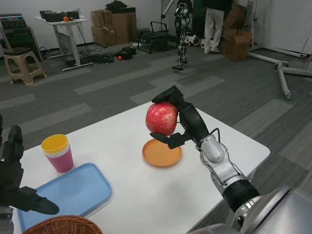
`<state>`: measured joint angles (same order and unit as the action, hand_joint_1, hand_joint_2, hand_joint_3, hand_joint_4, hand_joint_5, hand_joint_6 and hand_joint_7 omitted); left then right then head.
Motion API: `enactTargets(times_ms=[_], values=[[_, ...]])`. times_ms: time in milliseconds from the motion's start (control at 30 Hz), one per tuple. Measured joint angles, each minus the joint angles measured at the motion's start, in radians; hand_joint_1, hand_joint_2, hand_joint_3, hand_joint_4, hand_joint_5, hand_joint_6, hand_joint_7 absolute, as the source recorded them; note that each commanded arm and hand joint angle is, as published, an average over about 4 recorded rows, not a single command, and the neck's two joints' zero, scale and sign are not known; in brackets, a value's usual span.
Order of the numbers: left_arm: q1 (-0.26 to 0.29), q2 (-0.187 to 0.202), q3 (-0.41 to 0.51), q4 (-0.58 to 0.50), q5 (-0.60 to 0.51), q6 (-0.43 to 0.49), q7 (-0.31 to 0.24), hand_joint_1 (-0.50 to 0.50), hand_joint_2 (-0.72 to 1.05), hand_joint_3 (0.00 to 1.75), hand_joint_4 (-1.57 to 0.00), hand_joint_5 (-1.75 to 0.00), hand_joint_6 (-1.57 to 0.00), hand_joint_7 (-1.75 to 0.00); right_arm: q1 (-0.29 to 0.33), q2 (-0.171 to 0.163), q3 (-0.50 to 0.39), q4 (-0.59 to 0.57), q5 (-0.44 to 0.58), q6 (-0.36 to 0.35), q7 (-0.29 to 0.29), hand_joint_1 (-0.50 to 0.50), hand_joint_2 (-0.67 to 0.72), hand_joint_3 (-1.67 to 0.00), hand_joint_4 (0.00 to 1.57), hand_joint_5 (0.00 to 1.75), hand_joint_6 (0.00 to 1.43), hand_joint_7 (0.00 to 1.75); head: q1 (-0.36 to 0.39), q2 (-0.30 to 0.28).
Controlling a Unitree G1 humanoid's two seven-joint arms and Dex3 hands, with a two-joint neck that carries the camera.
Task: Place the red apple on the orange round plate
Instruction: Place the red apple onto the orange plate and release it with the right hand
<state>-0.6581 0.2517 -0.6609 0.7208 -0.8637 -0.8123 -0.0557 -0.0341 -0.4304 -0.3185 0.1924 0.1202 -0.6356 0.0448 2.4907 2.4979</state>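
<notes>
Nearest, a woven basket (pixel 61 225) rim and a smooth blue rectangular tray (pixel 73 192) with rounded corners lie on the white table (pixel 126 146). The left hand (pixel 14 180) waits beside the tray, fingers spread, holding nothing. A pink cup (pixel 58 153) holds a yellow cup. The right hand (pixel 183 122) grips the glossy, speckled red apple (pixel 162 118) in the air above the flat orange round plate (pixel 162 153). Beyond lies grey carpet (pixel 122 78), a beige stool (pixel 24 63) and cardboard boxes (pixel 114 27). No writing is legible.
</notes>
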Motion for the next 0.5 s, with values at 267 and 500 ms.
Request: enactTargets(times_ms=[267, 500], values=[[0.003, -0.004, 0.000, -0.007, -0.001, 0.000, 0.000, -0.50, -0.55, 0.04, 0.00, 0.00, -0.03, -0.16, -0.001, 0.009, 0.030, 0.000, 0.005, 0.000, -0.003, -0.25, -0.56, -1.11, 1.00, 1.36, 0.74, 1.40, 0.014, -0.008], [0.003, -0.004, 0.000, -0.010, -0.001, 0.000, 0.000, -0.50, -0.55, 0.04, 0.00, 0.00, -0.03, -0.14, -0.001, 0.009, 0.030, 0.000, 0.005, 0.000, -0.003, -0.24, -0.60, -1.11, 1.00, 1.36, 0.74, 1.40, 0.016, -0.008]])
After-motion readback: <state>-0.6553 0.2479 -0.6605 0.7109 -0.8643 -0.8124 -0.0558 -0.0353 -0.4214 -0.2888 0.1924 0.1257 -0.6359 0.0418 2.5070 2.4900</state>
